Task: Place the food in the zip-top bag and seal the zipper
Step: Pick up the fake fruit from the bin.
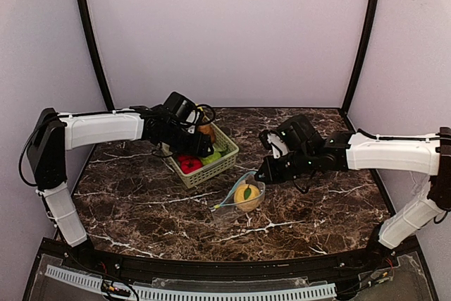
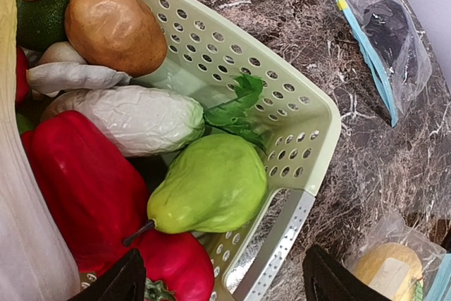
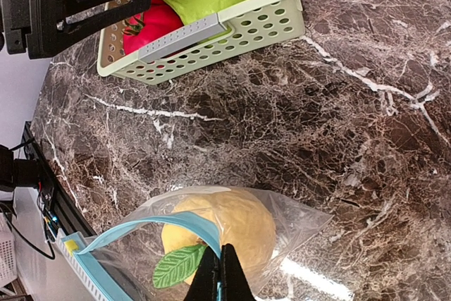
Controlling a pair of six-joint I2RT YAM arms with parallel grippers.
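Right gripper (image 3: 220, 276) clamps the zip-top bag (image 3: 299, 220) rim, peach (image 3: 232, 223) inside. Left gripper (image 2: 224, 276) gapes wide over green fruit (image 2: 211, 185) in basket (image 2: 310, 121). We risk thin film slipping out, mouth collapsing

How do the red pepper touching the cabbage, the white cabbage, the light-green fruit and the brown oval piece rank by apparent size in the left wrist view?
1. Red pepper, largest.
2. Light-green fruit and white cabbage, about alike.
3. Brown oval piece, smallest, though farther from the camera.

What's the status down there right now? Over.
Left gripper open, empty, over basket. Right gripper shut on bag edge. Peach in bag, mouth unsealed. No obstruction seen.
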